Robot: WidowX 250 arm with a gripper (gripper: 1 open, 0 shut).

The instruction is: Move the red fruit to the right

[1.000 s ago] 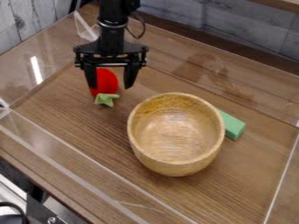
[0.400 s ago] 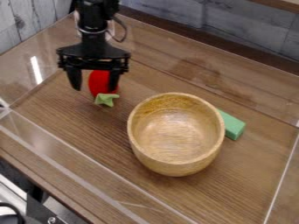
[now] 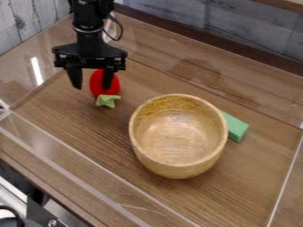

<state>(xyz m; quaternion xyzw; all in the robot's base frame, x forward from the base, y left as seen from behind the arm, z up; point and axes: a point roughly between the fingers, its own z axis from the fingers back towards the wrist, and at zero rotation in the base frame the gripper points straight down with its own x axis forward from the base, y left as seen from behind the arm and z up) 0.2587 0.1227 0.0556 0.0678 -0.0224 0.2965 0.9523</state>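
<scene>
Arm position: black robot arm with its black two-fingered gripper point(image 3: 90, 75) shifted toward the left edge of the picture, from above the strawberry's right side to its left side; most of the shift came early, little at the end.
Gripper vs fruit: small bright-red toy strawberry with green leafy cap point(image 3: 105, 87) earlier sat between the two fingers; now it showed mostly to the right of the gripper's middle, right finger in front of it.
Finger spread: looked slightly narrower than earlier; contact with the fruit could not be told.
Wrist: rolled slightly, crossbar looked less level.
</scene>
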